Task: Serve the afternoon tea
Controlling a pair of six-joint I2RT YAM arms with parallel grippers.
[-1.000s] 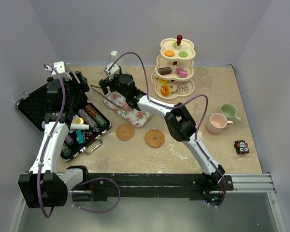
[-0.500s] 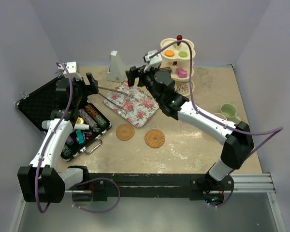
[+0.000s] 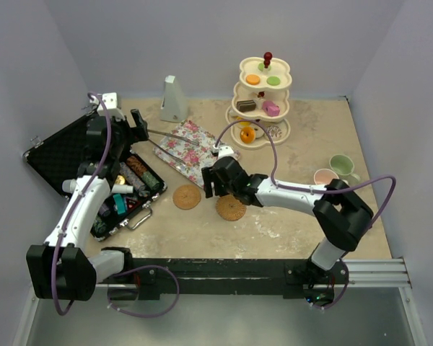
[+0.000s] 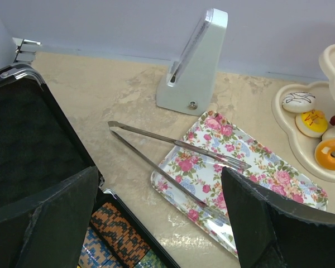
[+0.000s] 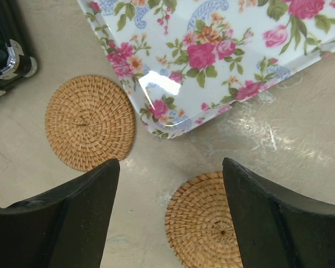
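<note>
Above coaster [image 5: 204, 223], right gripper [image 5: 170, 167], apparently spread.

- The left arm [image 3: 76, 209] is stretched forward from its base, with the wrist raised and tipped slightly downward.
- The left gripper [image 4: 159, 176] is seen with its jaws spread wide, and nothing is held between them.
- The right arm [image 3: 289, 194] is folded sharply at the elbow, and its forearm is reached low toward the left.
- The right gripper [image 5: 170, 167] is pointed slantwise down, with its jaws parted and nothing gripped.
</note>
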